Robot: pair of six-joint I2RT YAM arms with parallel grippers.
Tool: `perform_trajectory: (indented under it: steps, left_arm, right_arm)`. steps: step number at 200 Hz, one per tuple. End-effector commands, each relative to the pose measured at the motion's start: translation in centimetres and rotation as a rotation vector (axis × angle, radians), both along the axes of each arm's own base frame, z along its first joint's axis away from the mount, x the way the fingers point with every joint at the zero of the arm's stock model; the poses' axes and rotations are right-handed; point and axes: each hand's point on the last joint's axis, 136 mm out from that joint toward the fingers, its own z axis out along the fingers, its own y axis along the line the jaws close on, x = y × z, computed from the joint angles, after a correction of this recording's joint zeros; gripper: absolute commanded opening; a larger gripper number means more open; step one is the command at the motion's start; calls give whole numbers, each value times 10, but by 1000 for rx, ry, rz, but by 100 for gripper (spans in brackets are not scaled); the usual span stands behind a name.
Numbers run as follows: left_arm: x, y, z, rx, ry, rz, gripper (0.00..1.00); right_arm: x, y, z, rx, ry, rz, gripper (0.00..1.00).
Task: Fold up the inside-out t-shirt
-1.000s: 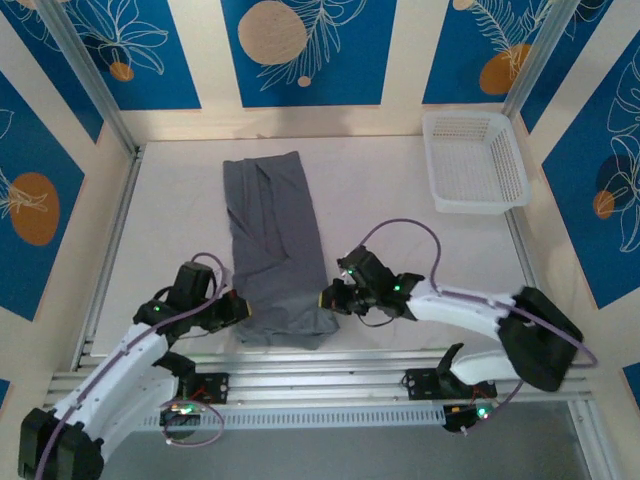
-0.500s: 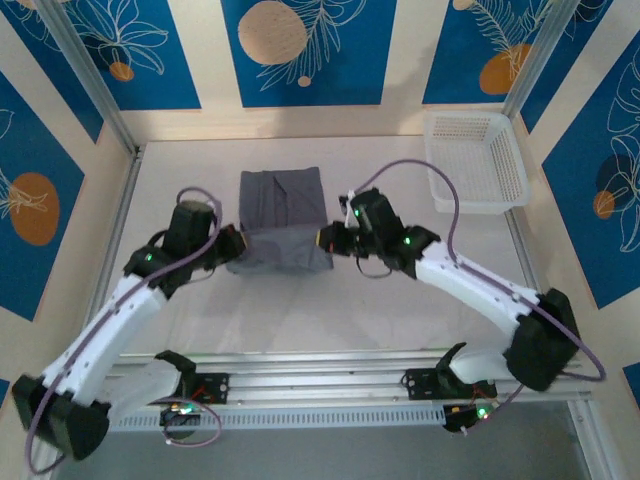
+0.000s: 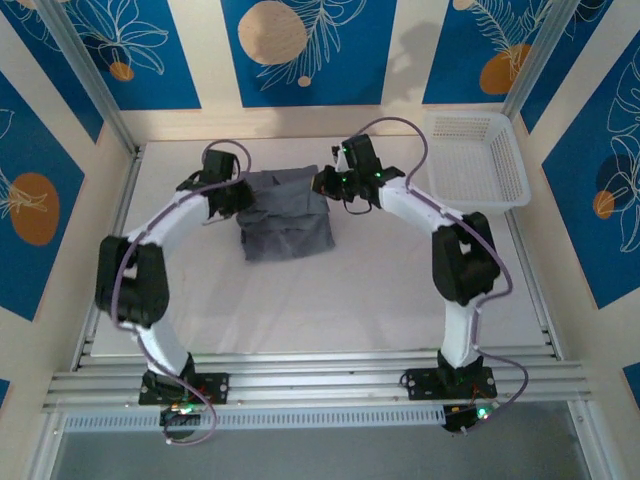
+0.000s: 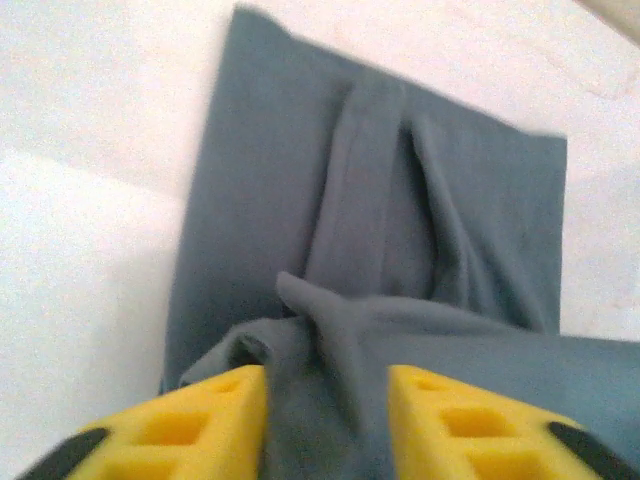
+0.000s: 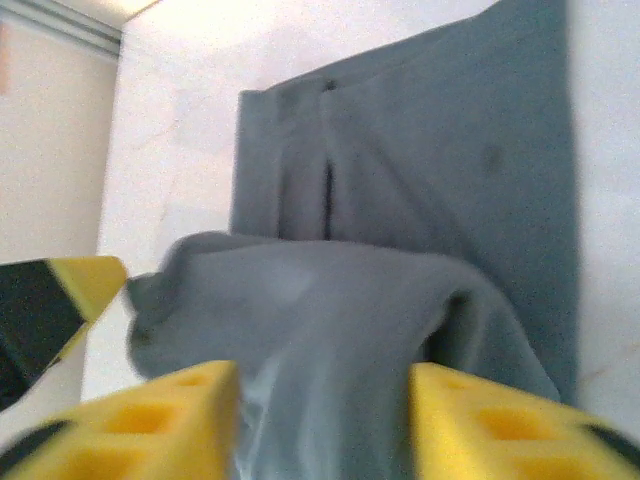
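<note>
The left pincer (image 3: 237, 195) stands parted, with cloth bunched loosely in its gap. The t-shirt (image 3: 285, 220) lies mid-table toward the far side. It is now a near-square bundle, where a second ago it was a long strip running near-to-far. The right pincer (image 3: 322, 182) is likewise parted around a loose fold.
</note>
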Motion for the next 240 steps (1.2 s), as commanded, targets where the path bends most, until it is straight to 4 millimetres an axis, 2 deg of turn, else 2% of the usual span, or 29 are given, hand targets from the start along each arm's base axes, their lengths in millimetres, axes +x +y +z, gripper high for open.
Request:
perform_trajectory:
  steps: [1, 18, 34, 47, 68, 80, 93, 109, 126, 161, 181, 204, 231, 240]
  left_arm:
    - [16, 16, 20, -15, -55, 2, 58]
    - [0, 24, 25, -32, -56, -4, 65]
    - [-31, 23, 22, -65, -23, -25, 65]
    - [-61, 14, 10, -125, 3, -52, 66]
    - [-108, 1, -28, -200, 80, -82, 65]
    - [-129, -7, -49, -227, 135, -98, 64]
    - [-141, -14, -66, -238, 163, -113, 63]
    - [-145, -19, -79, -238, 186, -120, 61]
    - [-143, -25, -87, -267, 202, -130, 59]
    - [-139, -26, -97, -274, 211, -109, 49]
    - [-136, -28, -97, -292, 201, -110, 43]
    - [-134, -36, -99, -340, 201, -122, 31]
    - [-139, -36, -105, -345, 218, -118, 4]
    - [-144, -34, -105, -335, 226, -115, 0]
  right_arm:
    - [-1, -14, 31, -66, -28, 51, 63]
    - [-13, -32, 46, -88, -70, 40, 67]
    - [-41, -44, 41, -82, -54, 58, 67]
    - [-72, -51, 17, -84, -6, 71, 67]
    - [-116, -53, -27, -60, 64, 82, 65]
    - [-130, -53, -49, -56, 102, 78, 64]
    - [-136, -51, -70, -59, 143, 77, 63]
    - [-134, -45, -89, -81, 168, 82, 62]
    - [-128, -37, -99, -73, 189, 92, 57]
    - [-119, -20, -110, -25, 222, 93, 37]
    - [-119, -17, -113, -18, 229, 90, 31]
    - [-117, -16, -112, -10, 224, 89, 24]
    - [-115, -18, -112, -16, 228, 79, 6]
    - [-117, -23, -110, -21, 227, 67, 0]
